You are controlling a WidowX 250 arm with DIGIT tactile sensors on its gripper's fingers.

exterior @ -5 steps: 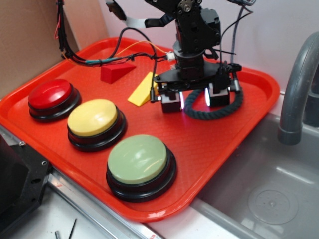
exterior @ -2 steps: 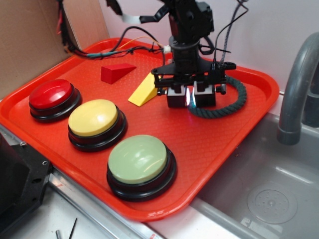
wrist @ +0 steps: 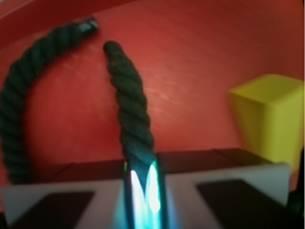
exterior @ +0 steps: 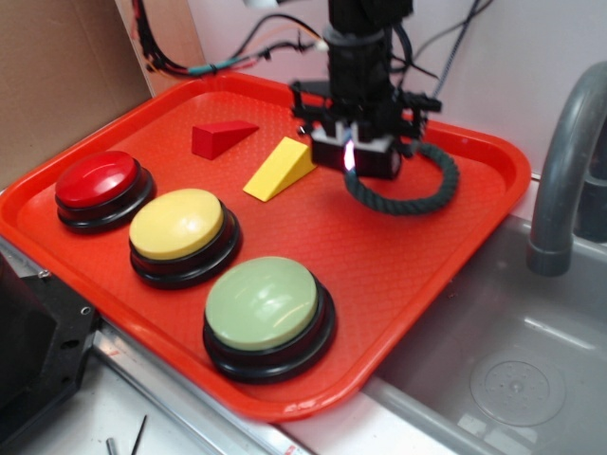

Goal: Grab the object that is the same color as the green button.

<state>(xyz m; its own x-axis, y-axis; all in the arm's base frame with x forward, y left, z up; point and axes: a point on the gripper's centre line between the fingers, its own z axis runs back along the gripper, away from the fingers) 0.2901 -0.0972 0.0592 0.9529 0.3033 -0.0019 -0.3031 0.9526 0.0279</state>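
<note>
The gripper (exterior: 354,157) stands low over the far half of the red tray (exterior: 446,256), its jaws drawn close together and pinched on one end of the green rope (exterior: 403,204); the wrist view confirms this, with the rope (wrist: 131,114) running straight into the narrow lit slot between the two pads. The rope forms an open loop at about 1 o'clock on the tray, curling out to the right of the gripper and coming up off the tray surface with it, so only the clamped end is under control. The green button (exterior: 266,303) sits at 6 o'clock near the front rim, with the yellow button (exterior: 180,227) and the red button (exterior: 95,180) in a row toward 9 o'clock, all well apart from the arm. The yellow wedge (exterior: 280,171) lies just beside the gripper at its 9 o'clock side, and the red wedge (exterior: 218,137) further off toward 10 o'clock. The grasp looks made, with the lift just begun. The main risk, as I judge it, is the thin purchase: the jaws hold the rope near its tip, and a soft twisted strand may slide out once its hanging weight pulls on it. A sideways swing on the way up could also drag the trailing loop against the yellow wedge and nudge it.
</note>
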